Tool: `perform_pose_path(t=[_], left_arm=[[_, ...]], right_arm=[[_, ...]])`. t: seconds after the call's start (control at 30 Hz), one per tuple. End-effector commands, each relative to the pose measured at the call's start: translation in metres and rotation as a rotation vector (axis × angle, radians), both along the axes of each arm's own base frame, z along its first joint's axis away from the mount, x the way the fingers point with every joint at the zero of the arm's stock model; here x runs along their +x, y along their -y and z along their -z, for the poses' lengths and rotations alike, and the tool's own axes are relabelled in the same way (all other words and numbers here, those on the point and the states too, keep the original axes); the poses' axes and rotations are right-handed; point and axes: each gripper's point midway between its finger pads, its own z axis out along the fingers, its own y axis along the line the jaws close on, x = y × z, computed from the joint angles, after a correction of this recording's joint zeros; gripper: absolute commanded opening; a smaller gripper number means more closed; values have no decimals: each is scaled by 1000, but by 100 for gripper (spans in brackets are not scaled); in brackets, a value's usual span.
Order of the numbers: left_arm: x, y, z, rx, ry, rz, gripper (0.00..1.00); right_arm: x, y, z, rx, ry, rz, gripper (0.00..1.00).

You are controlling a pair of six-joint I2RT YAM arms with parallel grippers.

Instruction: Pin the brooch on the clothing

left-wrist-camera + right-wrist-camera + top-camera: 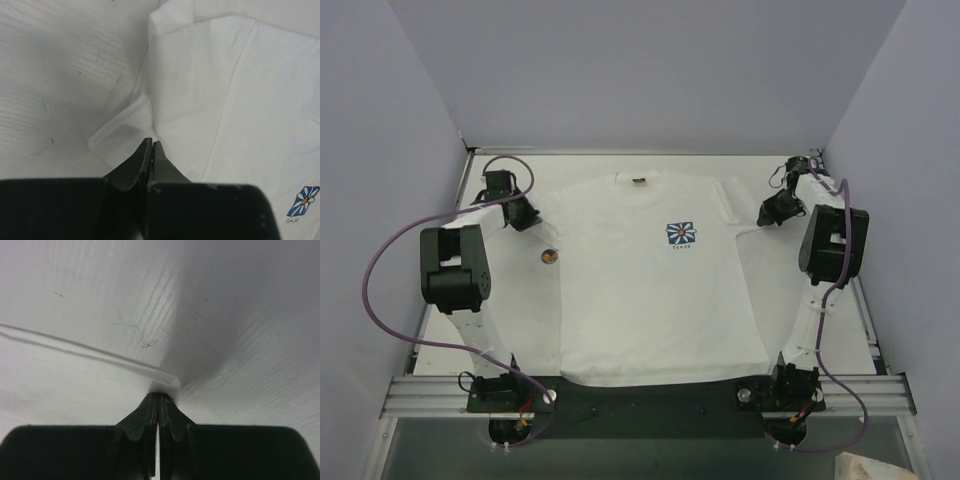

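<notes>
Just beside clothing (640, 300), brooch (549, 256) rests on table (580, 168).

Top view is bright and even, with soft overhead light and no glare. The white T-shirt (650, 300) nearly washes into the white table (535, 330); only faint grey edge shadows and creases separate them. The walls (650, 70) pick up a lavender tint. The wrist cams are dimmer. The left gripper (151, 143) and right gripper (159, 397) read as near-black blobs, a bit soft up close. The right wrist view has a broad grey shadow across its upper right. The flower print (303, 200) looks slightly fuzzy.
</notes>
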Motion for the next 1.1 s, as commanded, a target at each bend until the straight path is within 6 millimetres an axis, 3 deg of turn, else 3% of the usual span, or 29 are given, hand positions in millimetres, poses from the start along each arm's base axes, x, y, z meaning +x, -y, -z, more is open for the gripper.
perform_pose_path(t=[0.0,0.23,0.6,0.83,1.07], left_arm=[[-2,-4,-1,17,-5,7,0],[-17,-23,16,82,-91,-36,0],[-28,-22,30,46,-112,-14,0],[4,0,-20,37,82,42,0],[22,20,-12,29,69,80,0]], right_arm=[[-19,15,-10,-11,-36,69,0],[-26,23,-15,-1,-19,114,0],[-30,32,-19,32,14,146,0],[-29,26,-17,67,20,125,0],[-27,25,-17,81,26,117,0]])
